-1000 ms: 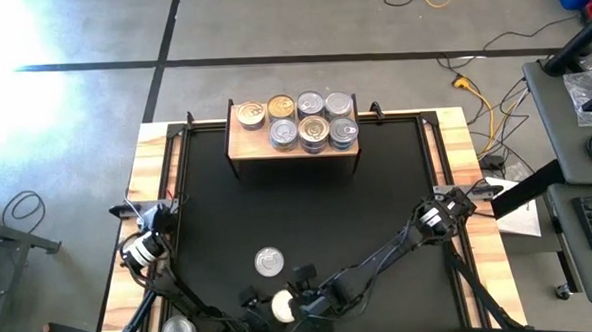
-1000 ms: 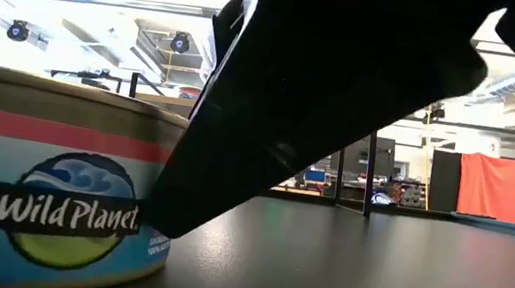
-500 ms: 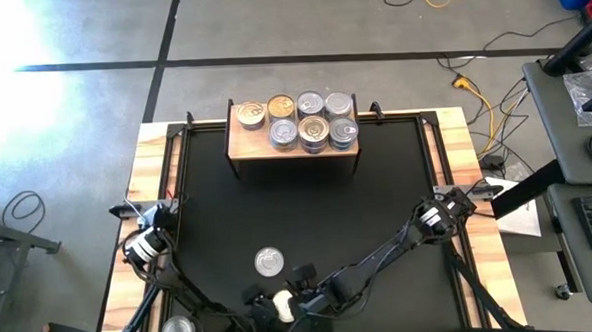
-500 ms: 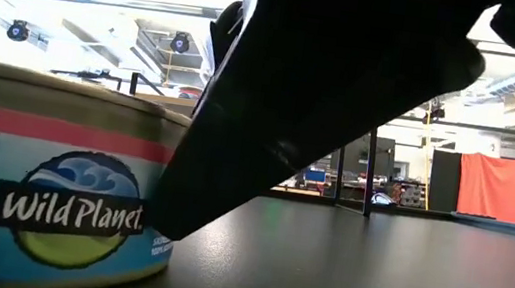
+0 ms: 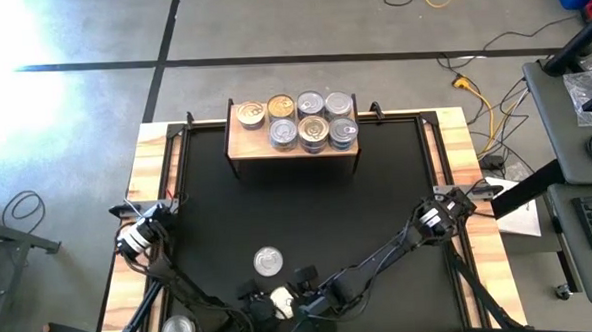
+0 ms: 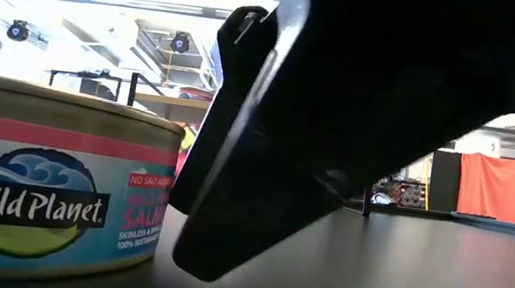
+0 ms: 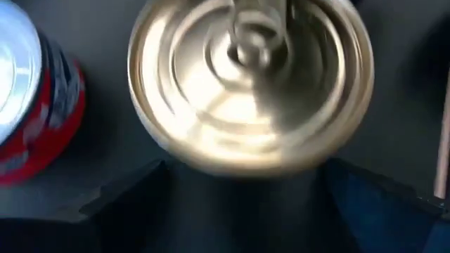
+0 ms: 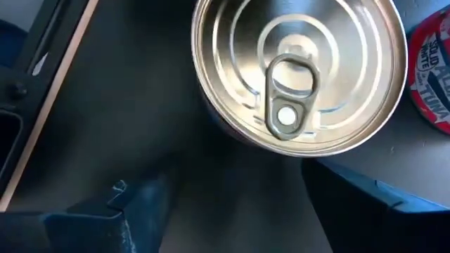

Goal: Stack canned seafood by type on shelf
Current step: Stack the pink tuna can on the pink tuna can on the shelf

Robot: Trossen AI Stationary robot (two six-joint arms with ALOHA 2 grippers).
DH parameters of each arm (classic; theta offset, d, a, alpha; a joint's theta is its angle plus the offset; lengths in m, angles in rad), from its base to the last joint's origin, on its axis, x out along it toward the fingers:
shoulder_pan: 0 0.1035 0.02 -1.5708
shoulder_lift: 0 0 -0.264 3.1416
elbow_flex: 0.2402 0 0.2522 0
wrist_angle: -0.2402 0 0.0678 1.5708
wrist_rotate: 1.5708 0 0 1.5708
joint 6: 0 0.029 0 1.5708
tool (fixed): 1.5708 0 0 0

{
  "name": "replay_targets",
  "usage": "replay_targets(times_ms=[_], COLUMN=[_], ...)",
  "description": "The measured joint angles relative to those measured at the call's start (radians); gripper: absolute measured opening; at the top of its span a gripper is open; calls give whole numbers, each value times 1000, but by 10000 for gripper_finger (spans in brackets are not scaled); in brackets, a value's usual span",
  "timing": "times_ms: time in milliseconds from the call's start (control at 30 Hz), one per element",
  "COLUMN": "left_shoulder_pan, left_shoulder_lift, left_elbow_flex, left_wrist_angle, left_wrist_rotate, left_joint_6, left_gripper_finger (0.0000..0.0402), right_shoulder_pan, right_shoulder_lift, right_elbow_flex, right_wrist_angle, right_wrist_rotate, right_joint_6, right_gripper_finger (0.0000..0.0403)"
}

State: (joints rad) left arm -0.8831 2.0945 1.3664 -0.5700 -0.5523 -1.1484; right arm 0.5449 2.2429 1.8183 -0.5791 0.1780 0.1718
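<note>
Two grippers, left [image 5: 254, 300] and right [image 5: 298, 300], spread around one round ridged tin [image 5: 279, 305].

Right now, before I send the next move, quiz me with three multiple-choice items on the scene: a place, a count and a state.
1. Where does the shelf stand?
A. at the table's far edge
B. at its near left corner
C. on the floor

2. How many tops of cans show on the shelf from above?
A. four
B. seven
C. ten

3. How is the can in the right wrist view?
A. lying on its side
B. opened, lid peeled off
C. upright, lid on, tab flat

Answers:
1 A: the high view shows it at the far rim, mid-width.
2 B: four tops behind, three in front.
3 C: the whole lid faces the camera, its ring lying flat.
</note>
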Motion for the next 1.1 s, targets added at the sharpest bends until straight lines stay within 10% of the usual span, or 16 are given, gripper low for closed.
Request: replay_targets(times_ms=[467,1100], left_shoulder_pan=[-44,18], left_shoulder_lift=[0,53], left_elbow_flex=[-4,-4], left_wrist_angle=[-11,127], left_wrist_rotate=[-57,-215], left_joint_6=[-178,-40], left_gripper_finger=[378,378], right_shoulder_pan=[-16,-24], right_shoulder_lift=[1,2], right_elbow_flex=[-40,-61], right_wrist_angle=[59,210], right_wrist_rotate=[84,86], right_joint_6=[-42,1], right_gripper_finger=[306,309])
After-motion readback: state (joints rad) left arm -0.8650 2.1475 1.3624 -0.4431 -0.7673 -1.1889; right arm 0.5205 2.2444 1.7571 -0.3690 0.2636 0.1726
